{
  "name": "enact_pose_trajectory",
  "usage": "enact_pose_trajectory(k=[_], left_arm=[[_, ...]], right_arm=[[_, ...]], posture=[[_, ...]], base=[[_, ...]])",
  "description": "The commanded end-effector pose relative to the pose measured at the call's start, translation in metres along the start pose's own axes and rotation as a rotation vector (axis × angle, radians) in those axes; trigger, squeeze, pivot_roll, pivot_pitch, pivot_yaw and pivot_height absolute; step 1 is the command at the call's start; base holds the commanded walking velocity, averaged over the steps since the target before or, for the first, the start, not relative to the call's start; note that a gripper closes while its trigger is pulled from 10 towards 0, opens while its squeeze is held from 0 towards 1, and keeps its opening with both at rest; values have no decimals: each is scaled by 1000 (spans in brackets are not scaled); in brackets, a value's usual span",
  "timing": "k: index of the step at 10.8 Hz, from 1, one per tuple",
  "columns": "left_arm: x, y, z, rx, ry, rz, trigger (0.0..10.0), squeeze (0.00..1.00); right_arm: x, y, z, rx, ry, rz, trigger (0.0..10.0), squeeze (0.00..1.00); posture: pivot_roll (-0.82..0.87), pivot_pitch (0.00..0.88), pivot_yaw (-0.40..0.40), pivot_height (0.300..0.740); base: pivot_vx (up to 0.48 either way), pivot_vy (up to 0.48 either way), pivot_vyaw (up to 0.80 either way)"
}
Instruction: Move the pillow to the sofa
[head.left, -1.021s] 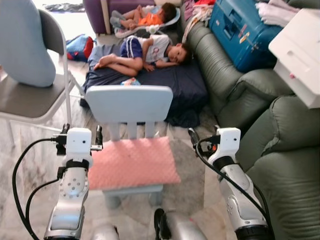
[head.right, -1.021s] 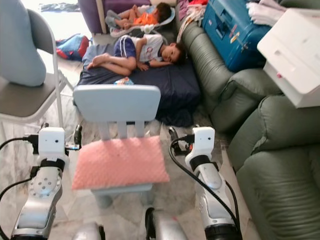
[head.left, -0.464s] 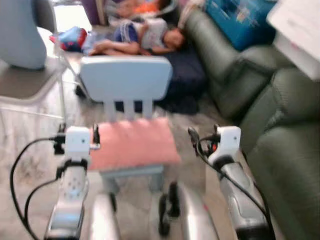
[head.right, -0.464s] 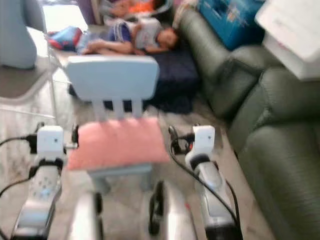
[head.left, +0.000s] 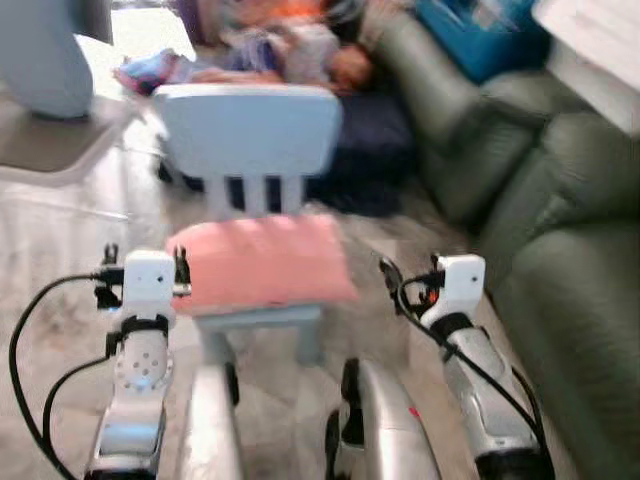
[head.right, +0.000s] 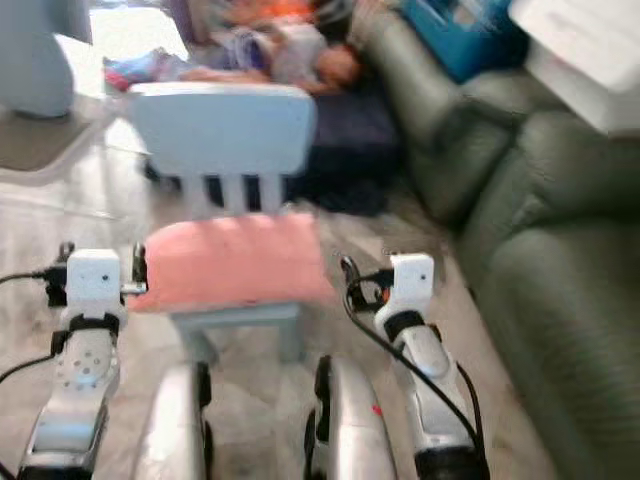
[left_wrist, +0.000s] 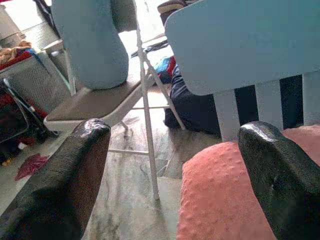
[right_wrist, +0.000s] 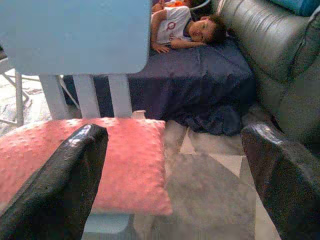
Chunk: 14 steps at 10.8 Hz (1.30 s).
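A pink pillow (head.left: 262, 262) lies flat on the seat of a small light-blue chair (head.left: 248, 130) right in front of me. My left gripper (head.left: 145, 256) is open at the pillow's left edge, and the left wrist view has the pillow (left_wrist: 225, 200) beside one of the fingers (left_wrist: 65, 185). At the pillow's right side, over the floor, my right gripper (head.left: 412, 270) is open too; its wrist view looks across the pillow (right_wrist: 75, 155). Neither holds anything. The green sofa (head.left: 560, 200) runs along the right.
Behind the chair, people lie on a dark blue mattress (right_wrist: 200, 80) on the floor. A grey folding chair (left_wrist: 95, 100) with a pale blue cushion stands to the left. A blue suitcase (head.left: 480, 40) and a white box (head.left: 600, 50) rest on the sofa.
The whole picture has shifted and blurred as the camera moved, and my legs have come into view. Both grippers stay open on either side of the pillow.
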<state>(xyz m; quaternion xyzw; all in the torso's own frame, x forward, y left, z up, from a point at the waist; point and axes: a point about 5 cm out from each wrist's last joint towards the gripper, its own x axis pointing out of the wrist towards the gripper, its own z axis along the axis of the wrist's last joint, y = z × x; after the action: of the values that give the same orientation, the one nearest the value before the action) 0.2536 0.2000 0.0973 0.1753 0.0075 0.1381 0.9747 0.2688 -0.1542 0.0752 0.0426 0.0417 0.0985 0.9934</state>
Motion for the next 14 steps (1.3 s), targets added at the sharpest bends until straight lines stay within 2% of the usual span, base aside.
enact_pose_trajectory(k=[1,4,9,11,14], left_arm=[[0,1,-1,15,6,14,10000,0],[1,0,0,19,3,23,10000,0],[1,0,-5,10,26,30,10000,0],[2,0,-5,11,26,31,10000,0],[4,5,-2,14,22,67,10000,0]], right_arm=[[1,-2,1,-2,3,5,10000,0],[2,0,0,-1,4,12,10000,0],[6,1,-1,-6,8,21,10000,0],[6,3,-1,-3,4,30,10000,0],[6,2,-2,-3,9,19,10000,0]], posture=[[-20,153,-71,603],[-18,151,-73,548],[-13,147,-74,543],[-11,145,-74,518],[-14,150,-71,513]], base=[[0,0,0],[0,0,0],[0,0,0],[0,0,0],[0,0,0]])
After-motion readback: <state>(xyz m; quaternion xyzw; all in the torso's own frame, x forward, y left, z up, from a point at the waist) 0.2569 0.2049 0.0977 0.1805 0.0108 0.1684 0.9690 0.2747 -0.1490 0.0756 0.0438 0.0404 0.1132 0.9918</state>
